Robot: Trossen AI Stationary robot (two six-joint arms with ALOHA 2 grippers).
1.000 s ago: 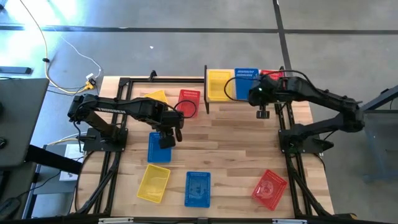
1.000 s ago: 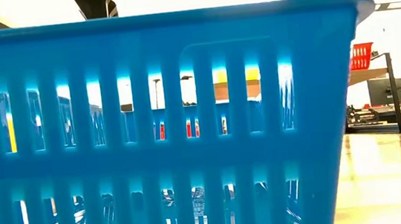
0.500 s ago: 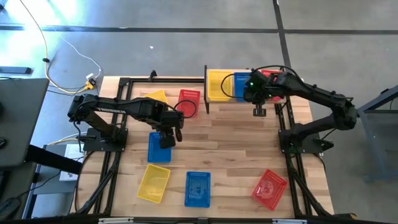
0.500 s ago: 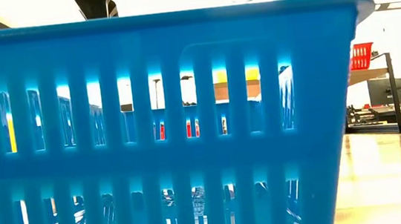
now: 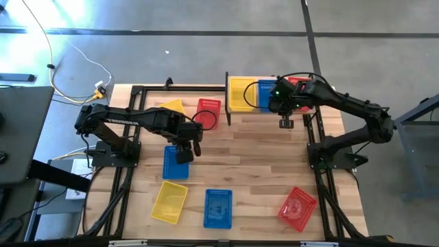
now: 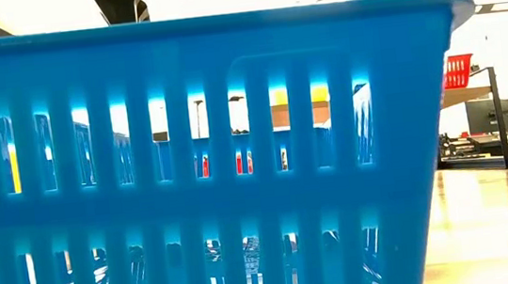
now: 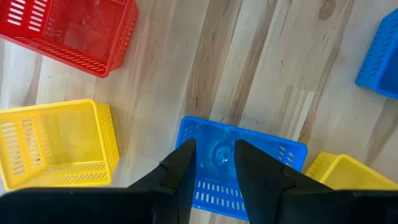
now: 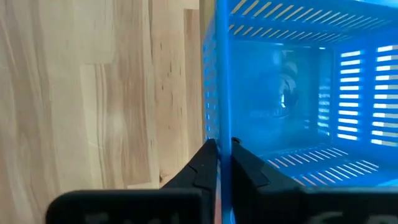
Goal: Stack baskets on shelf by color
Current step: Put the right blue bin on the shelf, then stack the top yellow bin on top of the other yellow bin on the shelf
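On the shelf (image 5: 233,111) at the table's far side stand a yellow basket (image 5: 241,94), a blue basket (image 5: 266,95) and a red basket (image 5: 300,84) in a row. My right gripper (image 5: 285,121) reaches down at the blue one and is shut on its wall (image 8: 221,124). My left gripper (image 7: 212,168) hangs open above another blue basket (image 7: 249,163), which lies flat on the table left of centre (image 5: 175,165), and touches nothing. My right gripper pinches the top rim of one side wall (image 8: 222,134) of the blue basket, one finger (image 8: 245,163) inside the basket and one outside. The fingers come steeply from above and lie across the wall. The basket stays upright, open side up, in line with its neighbours on the shelf.
Loose baskets lie on the table: yellow (image 5: 173,106) and red (image 5: 208,113) at the far left, yellow (image 5: 169,202), blue (image 5: 218,207) and red (image 5: 297,208) along the near edge. The near blue one (image 6: 200,167) fills the low view.
My right gripper has gone a little toward the table's left edge and slightly down over the shelf, ending at the blue basket, then kept still. The left arm has not moved.
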